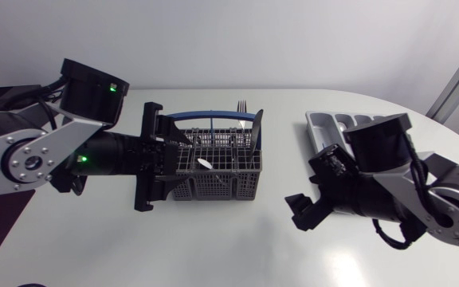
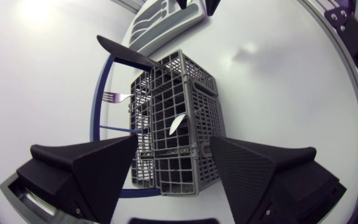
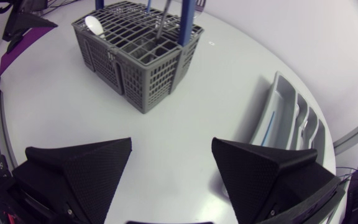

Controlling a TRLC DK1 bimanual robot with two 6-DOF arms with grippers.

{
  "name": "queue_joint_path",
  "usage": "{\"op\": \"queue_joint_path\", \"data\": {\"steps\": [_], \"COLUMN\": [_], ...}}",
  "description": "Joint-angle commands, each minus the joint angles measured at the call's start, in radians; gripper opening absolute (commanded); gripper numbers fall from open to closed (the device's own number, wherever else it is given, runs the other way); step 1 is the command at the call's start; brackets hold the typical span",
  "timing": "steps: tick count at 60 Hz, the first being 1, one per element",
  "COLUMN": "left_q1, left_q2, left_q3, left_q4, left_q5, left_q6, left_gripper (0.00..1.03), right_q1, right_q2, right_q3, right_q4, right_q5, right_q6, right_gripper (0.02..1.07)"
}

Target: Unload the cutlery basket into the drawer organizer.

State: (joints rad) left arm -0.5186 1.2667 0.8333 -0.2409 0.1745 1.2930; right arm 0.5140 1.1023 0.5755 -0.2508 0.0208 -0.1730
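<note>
The grey cutlery basket (image 1: 213, 163) with a blue handle (image 1: 205, 116) stands mid-table. It holds a fork (image 1: 241, 105), a knife (image 1: 255, 129) and a spoon (image 1: 204, 163). My left gripper (image 1: 156, 159) is shut on the basket's left end, one finger on each long side; in the left wrist view the basket (image 2: 179, 124) sits between the fingers (image 2: 98, 168). The grey drawer organizer (image 1: 333, 127) lies at the back right. My right gripper (image 1: 313, 191) hangs open over bare table between basket and organizer, with nothing in it (image 3: 173, 155).
In the right wrist view the basket (image 3: 138, 56) is ahead of the gripper and the organizer (image 3: 288, 121) is beside it, with a thin blue item (image 3: 267, 130) in one slot. The table's curved edge runs close behind the organizer.
</note>
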Motion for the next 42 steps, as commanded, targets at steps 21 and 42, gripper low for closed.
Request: {"op": "queue_joint_path", "data": {"steps": [21,42], "left_q1": [-0.006,0.006], "left_q2": [0.177,0.22], "left_q3": [0.05,0.012], "left_q4": [0.175,0.276], "left_q5": [-0.013,-0.013], "left_q6": [0.223,0.279], "left_gripper": [0.55,0.35], "right_q1": [0.166,0.172], "right_q2": [0.151,0.266], "right_q3": [0.046,0.098], "right_q4": [0.179,0.243], "right_q5": [-0.053,-0.068], "right_q6": [0.09,0.076], "right_gripper": [0.95,0.95]}}
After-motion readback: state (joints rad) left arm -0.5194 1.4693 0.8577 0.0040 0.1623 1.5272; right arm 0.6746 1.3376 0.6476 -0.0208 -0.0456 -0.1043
